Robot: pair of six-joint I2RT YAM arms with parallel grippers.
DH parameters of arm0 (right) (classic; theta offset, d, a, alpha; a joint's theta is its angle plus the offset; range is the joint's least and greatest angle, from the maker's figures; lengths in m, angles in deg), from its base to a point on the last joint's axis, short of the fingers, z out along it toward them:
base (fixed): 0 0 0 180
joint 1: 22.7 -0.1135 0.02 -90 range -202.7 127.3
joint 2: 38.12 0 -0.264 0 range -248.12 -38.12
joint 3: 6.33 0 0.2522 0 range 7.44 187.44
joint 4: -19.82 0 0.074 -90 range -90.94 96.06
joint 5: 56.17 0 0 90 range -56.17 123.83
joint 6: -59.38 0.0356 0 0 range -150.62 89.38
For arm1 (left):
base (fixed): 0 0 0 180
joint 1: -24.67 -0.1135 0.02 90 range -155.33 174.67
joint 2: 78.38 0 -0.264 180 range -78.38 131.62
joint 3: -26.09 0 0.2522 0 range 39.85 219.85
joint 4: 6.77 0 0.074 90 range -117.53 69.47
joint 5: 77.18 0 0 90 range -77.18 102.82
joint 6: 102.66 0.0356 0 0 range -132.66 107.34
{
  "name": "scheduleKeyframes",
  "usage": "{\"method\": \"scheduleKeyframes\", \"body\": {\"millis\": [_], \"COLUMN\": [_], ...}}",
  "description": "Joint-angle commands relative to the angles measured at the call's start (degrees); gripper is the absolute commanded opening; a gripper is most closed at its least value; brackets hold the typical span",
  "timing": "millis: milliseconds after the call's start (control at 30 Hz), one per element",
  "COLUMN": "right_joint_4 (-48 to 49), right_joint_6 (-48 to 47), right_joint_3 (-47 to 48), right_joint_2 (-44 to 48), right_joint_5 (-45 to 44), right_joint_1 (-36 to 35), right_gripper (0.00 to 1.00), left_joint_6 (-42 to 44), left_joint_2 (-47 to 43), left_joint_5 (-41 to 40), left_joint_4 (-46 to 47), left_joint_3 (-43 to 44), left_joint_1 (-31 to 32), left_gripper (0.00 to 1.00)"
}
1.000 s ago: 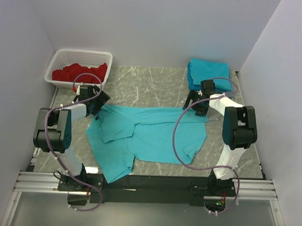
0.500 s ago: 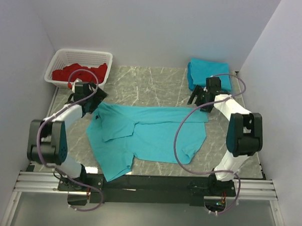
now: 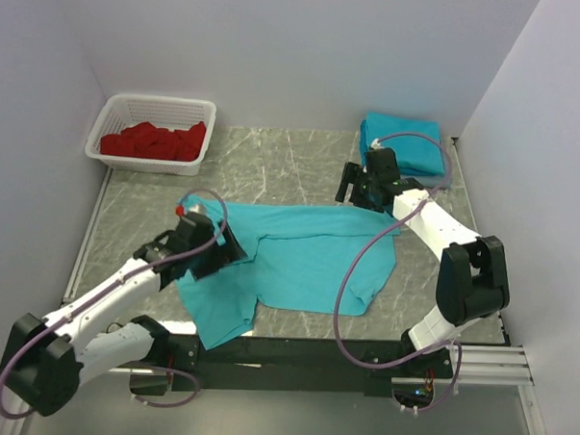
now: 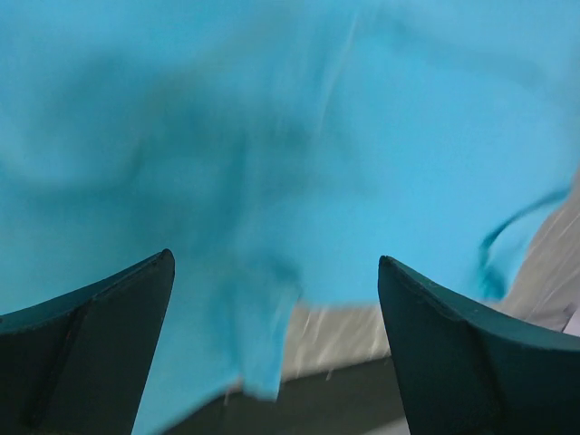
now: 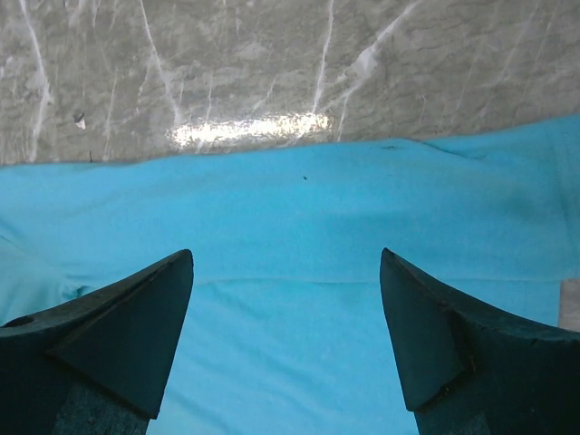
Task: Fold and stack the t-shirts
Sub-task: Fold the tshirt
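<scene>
Tabletop (image 3: 292,169): t-shirt (image 3: 307,262) (spread) beneath left hand (image 3: 223,250)

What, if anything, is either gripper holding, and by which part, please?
Nothing: the left gripper and right gripper are both open above the spread t-shirt.

Your overhead view is evenly lit and sharp. Your left wrist view blurs the t-shirt (image 4: 272,136) throughout. Glare streaks the worktop (image 5: 245,130) in your right wrist view.

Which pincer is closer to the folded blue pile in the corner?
The right pincer. It hovers beside the folded pile, near the far edge of the spread shirt. The left pincer is far off, over that shirt's left side.
</scene>
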Motion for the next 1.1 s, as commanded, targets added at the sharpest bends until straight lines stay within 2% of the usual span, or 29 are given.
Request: {"method": "scheduleKeyframes", "body": {"millis": [0, 33, 67, 167, 267, 367, 467, 500, 567, 600, 633, 767, 967, 1033, 1067], "right_joint_4": [0.5, 0.4, 0.5, 0.3, 0.6, 0.4, 0.2, 0.1, 0.0, 0.0, -0.2, -1.0, -2.9, -3.3, -3.7], "right_joint_6": [-0.5, -0.6, -0.5, -0.8, -1.0, -1.2, -1.2, -1.3, -1.2, -1.3, -1.3, -1.1, 0.2, 0.9, 1.2], "right_joint_3": [-0.4, -0.5, -0.7, -1.2, -1.6, -1.6, -1.6, -1.6, -1.8, -1.8, -1.8, -2.1, -5.1, -7.6, -8.5], "right_joint_2": [0.1, 0.1, 0.2, 0.5, 0.8, 0.8, 0.6, 0.6, 0.7, 0.7, 0.8, 1.5, 3.9, 5.8, 6.6], "right_joint_5": [-0.6, -0.8, -1.1, -1.5, -1.2, -1.3, -1.3, -1.2, -0.8, -0.8, -1.1, -1.7, -3.2, -3.4, -3.7], "right_joint_1": [-0.3, -0.3, -0.2, -0.2, -0.2, -0.3, -0.2, -0.3, -0.3, -0.3, -0.8, -2.2, -5.9, -6.8, -8.3], "right_gripper": [0.9, 0.9, 0.9, 0.9, 0.9, 0.9, 0.9, 0.9, 0.9, 0.89, 0.9, 0.9, 0.9, 0.89, 0.89], "left_joint_6": [-10.1, -12.5, -17.1, -23.4, -29.3, -31.4, -32.2, -32.4, -33.7, -34.1, -34.6, -34.6, -33.4, -32.9, -32.4], "left_joint_2": [-4.4, -5.5, -5.8, -6.3, -5.0, -1.8, -0.9, -1.3, -2.8, -3.2, -4.0, -4.8, -2.0, -1.2, -1.0], "left_joint_5": [-3.7, -4.2, -4.8, -5.4, -6.5, -4.5, -2.0, -1.7, -2.7, -3.1, -3.3, -2.6, -1.9, -2.0, -1.9], "left_joint_4": [-14.9, -19.9, -22.3, -29.6, -34.0, -34.6, -32.4, -31.4, -32.1, -33.7, -34.2, -33.0, -31.5, -30.5, -28.9], "left_joint_3": [-0.9, -1.1, -1.4, -0.4, 0.4, -1.3, -4.0, -4.4, -4.8, -4.9, -5.3, -7.4, -9.1, -9.6, -9.8], "left_joint_1": [10.2, 12.3, 16.3, 22.2, 29.8, 32.5, 33.3, 33.5, 33.6, 33.6, 33.5, 33.6, 33.6, 33.7, 33.6], "left_gripper": [0.99, 0.99, 0.99, 0.99, 0.98, 0.92, 0.8, 0.69, 0.59, 0.51, 0.49, 0.52, 0.52, 0.5, 0.43]}}
